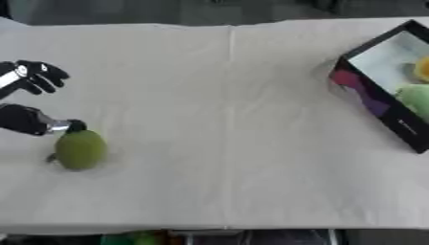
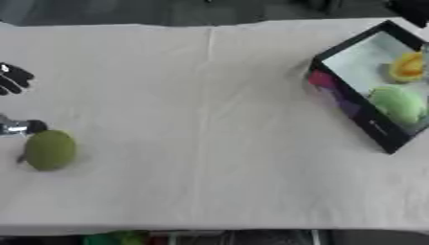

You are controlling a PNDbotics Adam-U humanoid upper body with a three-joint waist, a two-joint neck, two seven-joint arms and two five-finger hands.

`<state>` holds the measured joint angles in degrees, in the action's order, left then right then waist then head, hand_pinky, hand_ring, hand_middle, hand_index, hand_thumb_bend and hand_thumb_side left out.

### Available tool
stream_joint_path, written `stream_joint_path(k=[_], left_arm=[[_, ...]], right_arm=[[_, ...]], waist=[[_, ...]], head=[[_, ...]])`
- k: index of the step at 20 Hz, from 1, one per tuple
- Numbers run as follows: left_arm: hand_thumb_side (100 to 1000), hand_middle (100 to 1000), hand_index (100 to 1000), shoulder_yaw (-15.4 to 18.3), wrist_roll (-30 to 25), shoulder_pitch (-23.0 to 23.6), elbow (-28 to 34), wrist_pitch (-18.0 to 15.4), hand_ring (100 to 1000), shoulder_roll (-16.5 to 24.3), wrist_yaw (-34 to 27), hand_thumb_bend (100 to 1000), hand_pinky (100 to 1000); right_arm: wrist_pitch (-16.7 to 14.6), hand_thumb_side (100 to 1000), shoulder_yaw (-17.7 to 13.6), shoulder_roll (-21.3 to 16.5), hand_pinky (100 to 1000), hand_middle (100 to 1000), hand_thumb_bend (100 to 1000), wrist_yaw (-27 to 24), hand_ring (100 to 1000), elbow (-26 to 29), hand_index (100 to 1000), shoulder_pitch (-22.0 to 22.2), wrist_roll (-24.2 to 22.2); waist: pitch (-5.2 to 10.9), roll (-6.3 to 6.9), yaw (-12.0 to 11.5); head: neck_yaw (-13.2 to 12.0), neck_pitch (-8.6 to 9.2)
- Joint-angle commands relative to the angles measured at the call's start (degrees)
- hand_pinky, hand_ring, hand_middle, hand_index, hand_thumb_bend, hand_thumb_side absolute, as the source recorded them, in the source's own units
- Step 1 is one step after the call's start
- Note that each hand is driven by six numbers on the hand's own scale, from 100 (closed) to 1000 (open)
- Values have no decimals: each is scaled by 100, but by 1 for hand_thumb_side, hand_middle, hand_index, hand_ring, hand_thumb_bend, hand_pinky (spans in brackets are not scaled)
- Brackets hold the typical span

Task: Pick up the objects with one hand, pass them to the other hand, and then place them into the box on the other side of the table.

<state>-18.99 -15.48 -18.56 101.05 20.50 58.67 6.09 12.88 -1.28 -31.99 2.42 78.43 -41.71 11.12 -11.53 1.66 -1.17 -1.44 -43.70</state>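
Fruit [image 1: 80,149] green, on table [image 1: 226,119] | left hand [image 1: 29,76] fingers spread wide, thumb above it

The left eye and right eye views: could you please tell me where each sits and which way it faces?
Left eye view: in the head, looking down at the table; the left hand shows beside the green fruit.
Right eye view: same head, set slightly rightward; only the left hand's fingertips show, more of the box.
Shared: table, fruit, box; part of the right hand only in the right eye view.
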Motion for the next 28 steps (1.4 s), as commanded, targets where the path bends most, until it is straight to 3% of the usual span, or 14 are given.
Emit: stream_joint_path(k=[1,6,11,13,21,22,25,28], left_arm=[[252,759,830,-115,-296,-51,-188,98,792,223,288,771,802],[184,770,827,-158,-726,-154,-643,162,805,27,742,783,799],[151,761,823,-233,-1031,-262,-1071,28,800,-272,1195,757,796],[100,754,811,-262,-1154,-331,-1252,-62,792,-413,1380,724,787],[100,736,767,-362,-1067,-586,-1676,-401,774,-900,2194,675,770],[100,714,698,-365,-1096,-592,-1690,-438,762,-935,2290,503,760],[100,640,586,-341,-1238,-563,-1647,-507,705,-959,2385,212,720],[100,601,532,-216,-1354,-502,-1455,-460,666,-874,2294,205,689]], right_arm=[[-3,296,-4,-102,1000,910,100,-11,943,79,917,-51,10],[-6,302,-27,-104,1000,908,100,-30,942,64,915,18,15],[-27,300,-30,-84,1000,906,100,-65,940,87,913,30,27],[-30,303,-28,-74,1000,905,100,-69,939,89,912,37,25],[-20,312,-23,-29,1000,902,100,-64,936,66,908,81,-3],[-18,314,-27,-26,1000,902,100,-66,936,64,908,83,-2],[-13,314,-36,-30,1000,902,100,-71,935,57,907,86,13],[-13,314,-39,-37,1000,901,100,-77,935,46,912,89,24]], waist=[[132,-1,5],[130,-14,1],[129,-27,3],[129,-28,2],[126,-36,-2],[124,-36,-3],[125,-39,-11],[130,-42,-25]], head=[[-39,-31],[-46,-27],[-56,-15],[-64,-7],[-74,-5],[-79,-5],[-72,-7],[-61,6]])
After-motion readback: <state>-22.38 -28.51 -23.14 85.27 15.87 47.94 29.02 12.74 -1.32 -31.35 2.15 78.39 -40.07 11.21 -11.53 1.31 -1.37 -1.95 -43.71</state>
